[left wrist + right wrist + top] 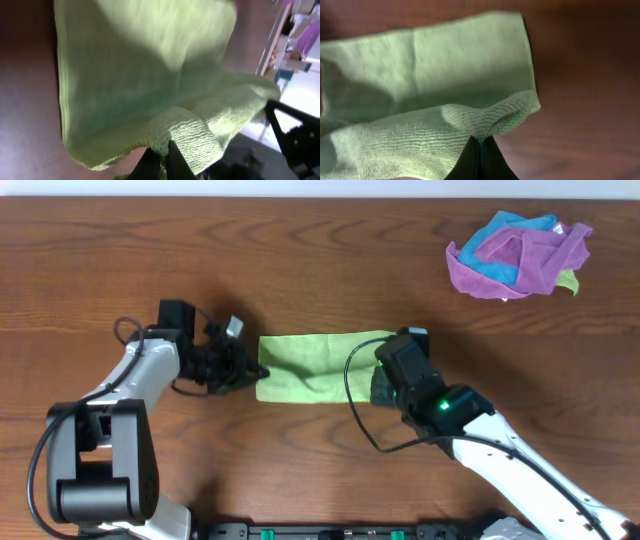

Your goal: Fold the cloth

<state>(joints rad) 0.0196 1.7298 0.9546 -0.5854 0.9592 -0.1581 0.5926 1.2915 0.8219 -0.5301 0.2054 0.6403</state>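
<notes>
Left gripper [260, 372] blocks the cloth [320, 365] at its left end, right gripper [481, 145] at its right end. Open tabletop [300, 260] behind cloth — purple-blue pile [520, 252] well behind-right.

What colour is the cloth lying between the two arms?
The cloth is plain lime green, seen best in the right wrist view.

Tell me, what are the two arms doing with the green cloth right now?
Left gripper shut on cloth, left end. Right gripper shut on right end. It lies as a strip. Purple pile far off, nothing blocking.
</notes>
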